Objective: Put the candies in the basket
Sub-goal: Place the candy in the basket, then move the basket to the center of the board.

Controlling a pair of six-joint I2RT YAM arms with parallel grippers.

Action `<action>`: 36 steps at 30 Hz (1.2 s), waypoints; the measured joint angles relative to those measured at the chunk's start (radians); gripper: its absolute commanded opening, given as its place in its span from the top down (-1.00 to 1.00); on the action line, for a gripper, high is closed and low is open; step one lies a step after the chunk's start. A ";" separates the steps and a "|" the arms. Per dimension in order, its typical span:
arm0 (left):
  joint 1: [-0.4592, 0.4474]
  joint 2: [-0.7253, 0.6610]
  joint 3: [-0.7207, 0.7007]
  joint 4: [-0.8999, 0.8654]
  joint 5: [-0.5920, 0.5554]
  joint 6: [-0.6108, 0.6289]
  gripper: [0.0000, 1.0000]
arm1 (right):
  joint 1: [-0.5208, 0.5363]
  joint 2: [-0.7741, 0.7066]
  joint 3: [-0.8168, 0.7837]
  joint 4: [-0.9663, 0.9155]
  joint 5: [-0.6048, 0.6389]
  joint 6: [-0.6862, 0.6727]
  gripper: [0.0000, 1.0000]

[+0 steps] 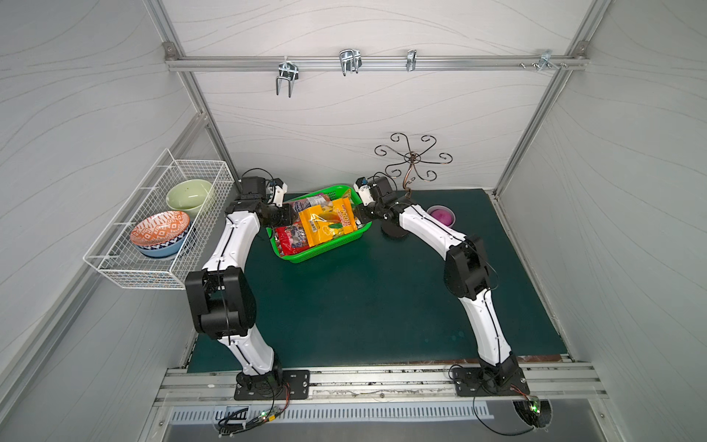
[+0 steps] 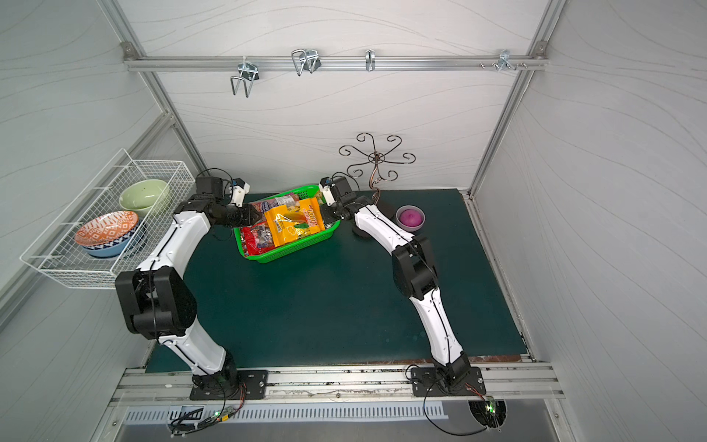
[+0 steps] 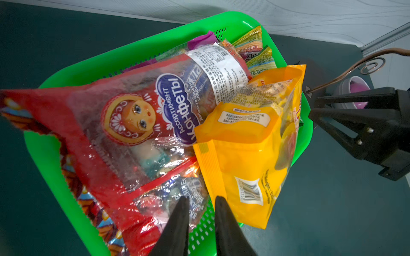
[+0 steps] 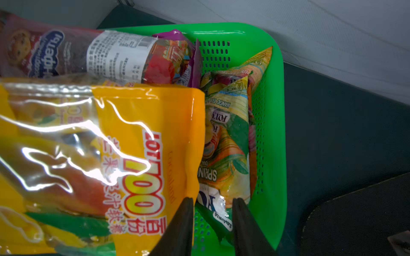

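The green basket (image 1: 325, 253) (image 2: 290, 255) stands at the back middle of the dark mat, filled with candies. A yellow-orange bag (image 1: 329, 224) (image 4: 142, 124) lies on top. Beside and under it lie two red bags (image 3: 124, 115) (image 1: 289, 240), a purple one (image 3: 202, 39), and green (image 4: 228, 124) and orange (image 4: 259, 59) FOX'S bags. My left gripper (image 3: 200, 202) (image 1: 292, 218) is at the basket's left end, slightly open, with only basket mesh between its fingers. My right gripper (image 4: 213, 205) (image 1: 359, 214) is at the right end, open beside the yellow-orange bag's edge and gripping nothing.
A white wire basket (image 1: 114, 264) with bowls hangs on the left wall. A pink bowl (image 1: 441, 215) and a copper hook stand (image 1: 413, 157) are just behind the right arm. The back wall is close behind the green basket.
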 measured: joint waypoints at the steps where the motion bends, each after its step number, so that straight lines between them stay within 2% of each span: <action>1: 0.000 -0.013 -0.004 -0.004 -0.005 0.006 0.43 | 0.000 -0.010 -0.014 -0.001 0.010 -0.007 0.18; 5: 0.000 -0.082 -0.050 -0.017 -0.034 0.024 0.35 | -0.004 -0.038 -0.066 -0.005 0.053 -0.027 0.06; 12: 0.000 -0.183 -0.169 -0.019 -0.109 0.059 0.22 | -0.039 -0.038 -0.078 -0.026 0.084 -0.030 0.06; 19: 0.000 -0.219 -0.225 -0.034 -0.184 0.091 0.21 | -0.058 0.018 -0.023 -0.034 0.088 -0.018 0.09; 28: 0.005 -0.235 -0.230 -0.042 -0.225 0.113 0.22 | -0.057 0.139 0.101 -0.049 0.087 0.003 0.23; 34: 0.018 -0.258 -0.260 -0.043 -0.244 0.121 0.22 | -0.055 0.163 0.135 -0.063 0.086 0.015 0.30; 36: 0.021 -0.259 -0.265 -0.043 -0.248 0.123 0.22 | -0.051 0.171 0.146 -0.069 0.084 0.020 0.45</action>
